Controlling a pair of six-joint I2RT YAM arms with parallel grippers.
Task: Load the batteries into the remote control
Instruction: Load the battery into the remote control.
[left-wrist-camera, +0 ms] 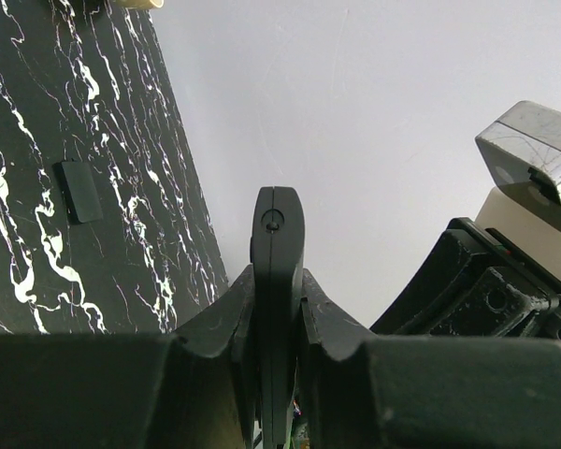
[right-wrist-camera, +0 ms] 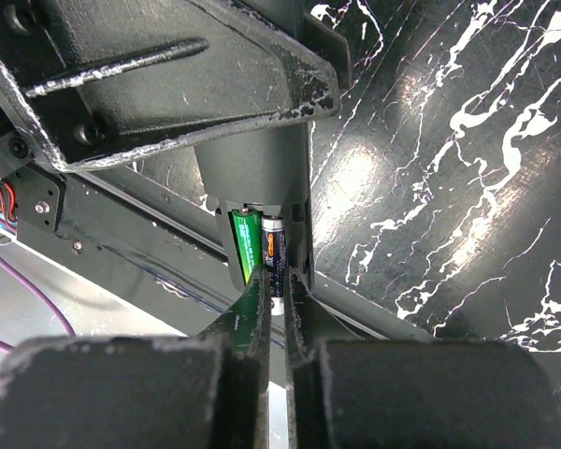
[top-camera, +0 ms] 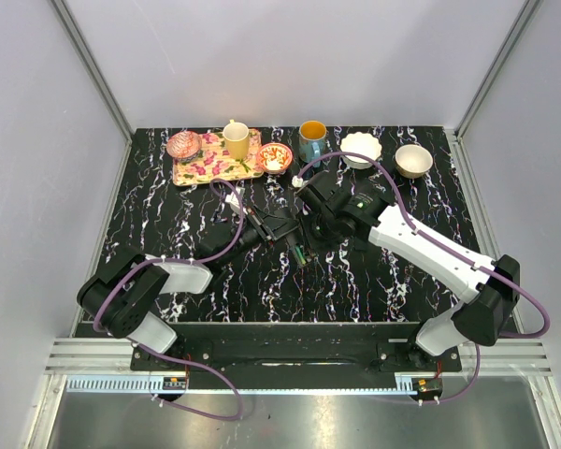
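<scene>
L gripper (left-wrist-camera: 277, 297) was clamped across the remote (left-wrist-camera: 278, 224), holding it edge-up, apparently off the table (left-wrist-camera: 122, 234). R gripper (right-wrist-camera: 279, 297) faced the remote's open slot (right-wrist-camera: 226, 224), fingers nearly together at the near end of the dark battery (right-wrist-camera: 273, 251). That battery lay in the slot parallel to the green battery (right-wrist-camera: 246, 245), just beside it. Its long axis ran along the remote, straight ahead of the R fingers. Seating it prob. needs a push along that line, not sideways.
</scene>
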